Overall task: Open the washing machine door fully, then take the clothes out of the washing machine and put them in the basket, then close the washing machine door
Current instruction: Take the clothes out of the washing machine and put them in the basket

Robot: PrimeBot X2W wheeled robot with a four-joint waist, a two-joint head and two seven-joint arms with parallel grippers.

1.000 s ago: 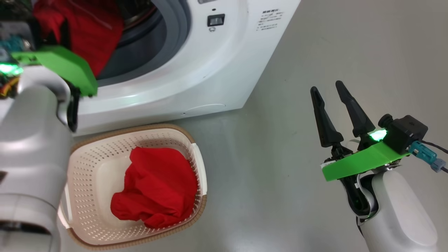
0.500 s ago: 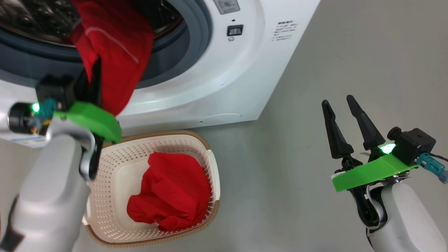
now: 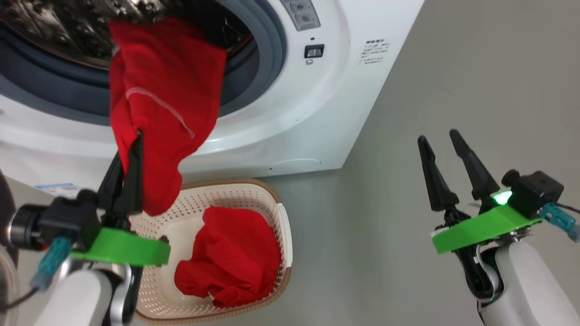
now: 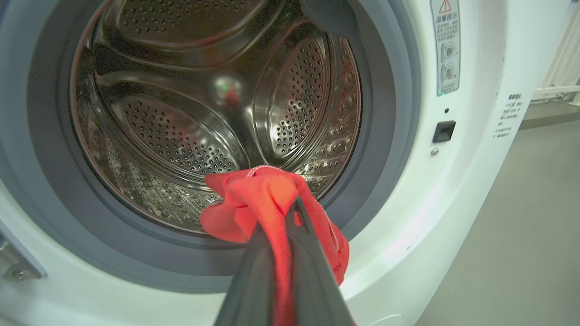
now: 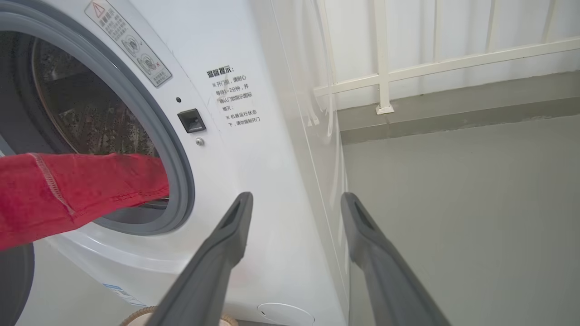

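Head view: left gripper [image 3: 130, 151] is pressed together on a fold of a red garment [image 3: 163, 99]. The cloth runs forward from its fingertips to the mouth of the washing machine [image 3: 326, 104], and the loose end droops back past the fingers. I read this as mid-extraction, pinched at one spot so the rest trails out behind. The basket [image 3: 286, 226] sits on the floor [image 3: 398, 81] under the gripper's wrist and off to its right, close to the machine front, presumably to keep the drop short. It holds a second red garment [image 3: 235, 258] bunched at the side away from the gripper, and the near side is bare. The right gripper [image 3: 438, 136] is spread wide with nothing in it, well apart from the machine over bare floor. I'd say it's parked clear of the work. Left wrist view: the fingers are closed with red cloth squeezed between them, and the garment [image 4: 253, 199] bulges just beyond the tips at the lower lip of the opening. Can't tell whether it is free of the lip. The drum [image 4: 190, 104] ahead of the tips looks bare otherwise, but the bottom front behind the bundle is hidden, so more could be in there. Right wrist view: the right gripper [image 5: 297, 199] has its fingers wide apart with nothing between. The machine's front corner is straight ahead, and the garment [image 5: 81, 190] stretches from the opening off to the gripper's left. A sliver of basket rim [image 5: 136, 317] shows below the left finger. The washing machine door isn't across the opening, and I can't tell where it stands. Left to do: drop this piece in the basket, then close the door.
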